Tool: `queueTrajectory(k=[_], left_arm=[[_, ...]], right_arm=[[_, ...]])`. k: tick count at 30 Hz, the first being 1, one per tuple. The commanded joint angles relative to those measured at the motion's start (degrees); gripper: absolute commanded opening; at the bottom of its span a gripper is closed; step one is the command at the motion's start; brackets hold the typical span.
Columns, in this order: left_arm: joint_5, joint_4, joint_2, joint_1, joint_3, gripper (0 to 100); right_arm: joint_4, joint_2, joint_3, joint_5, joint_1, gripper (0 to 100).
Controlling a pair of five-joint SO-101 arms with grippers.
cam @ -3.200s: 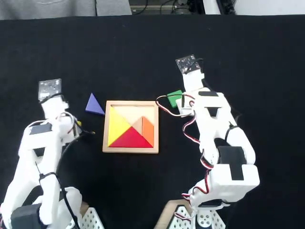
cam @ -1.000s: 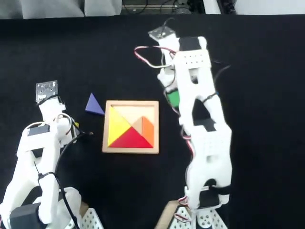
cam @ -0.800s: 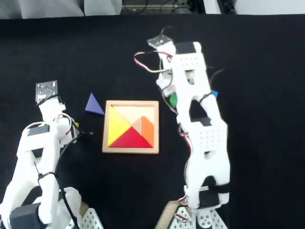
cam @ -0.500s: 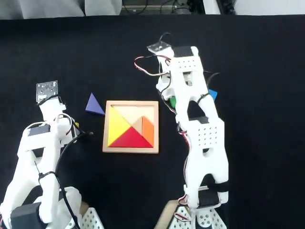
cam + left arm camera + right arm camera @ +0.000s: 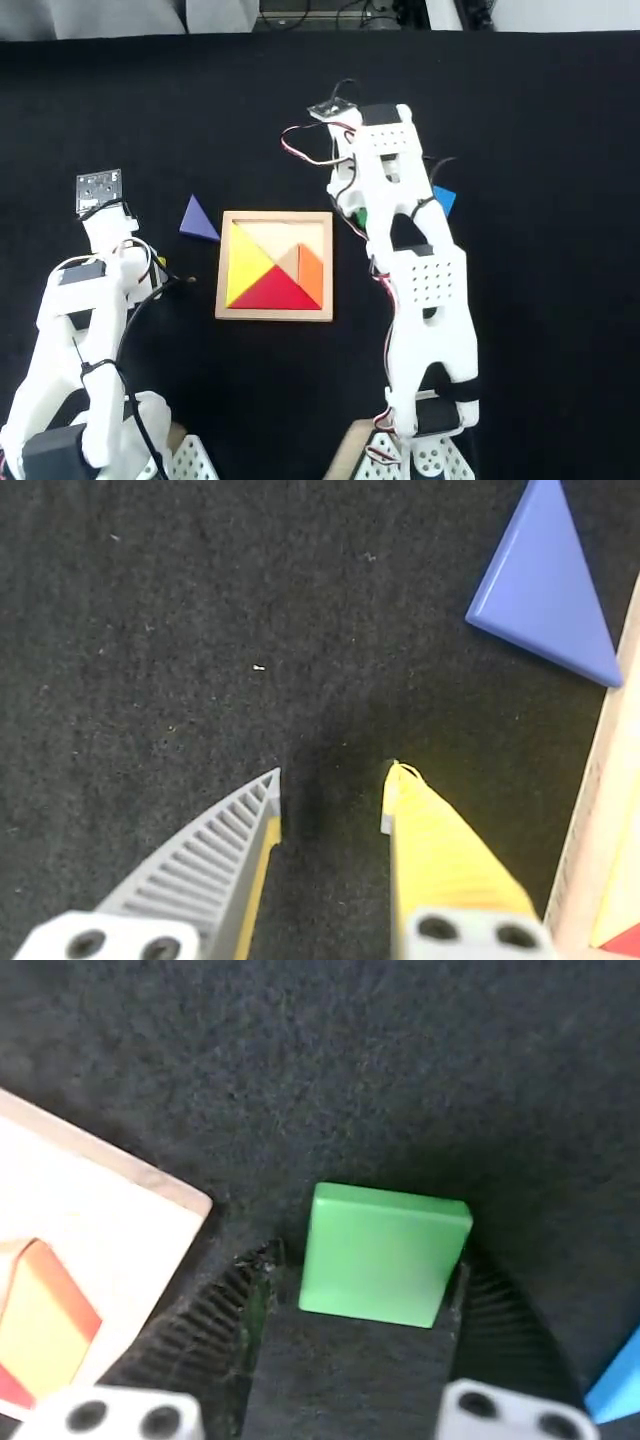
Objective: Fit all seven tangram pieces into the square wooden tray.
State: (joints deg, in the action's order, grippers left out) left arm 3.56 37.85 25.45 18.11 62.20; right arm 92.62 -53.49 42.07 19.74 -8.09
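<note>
Fingers of the right gripper (image 5: 363, 1258) stand spread, straddling the green square (image 5: 385, 1260), which lies flat on the bench just off a corner of the tray (image 5: 275, 315). I judge it is not gripped yet. The left gripper (image 5: 335, 773) has its fingers released and empty near the purple triangle (image 5: 545, 600). A blue piece (image 5: 443, 200) lies nearer the bench's right edge. Four seated pieces (image 5: 270, 285) seem placed, so three remain.

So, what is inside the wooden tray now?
Inside the tray: a yellow triangle, a red triangle and an orange piece. The pale upper part may be wood pieces or bare floor. Nothing covers it.
</note>
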Motion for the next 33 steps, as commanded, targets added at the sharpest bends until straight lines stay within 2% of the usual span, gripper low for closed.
queueTrajectory(k=[1,10,16,22,33], left_arm=[[-0.62,-1.05,0.09,0.31,-0.75,17],[-0.62,-1.05,0.26,0.31,-0.48,17],[-0.62,-1.05,0.35,0.31,-0.48,17],[-0.62,-1.05,0.44,0.31,-0.40,17],[-0.62,-1.05,0.26,0.31,-0.57,17]], right_arm=[[-0.35,0.13,0.84,0.53,1.41,17.2],[-1.23,0.13,1.01,0.70,2.20,14.1],[2.73,-0.13,9.19,0.70,5.36,13.7],[7.03,0.13,15.52,0.70,6.42,0.9],[8.70,2.07,17.98,0.26,5.10,2.2]])
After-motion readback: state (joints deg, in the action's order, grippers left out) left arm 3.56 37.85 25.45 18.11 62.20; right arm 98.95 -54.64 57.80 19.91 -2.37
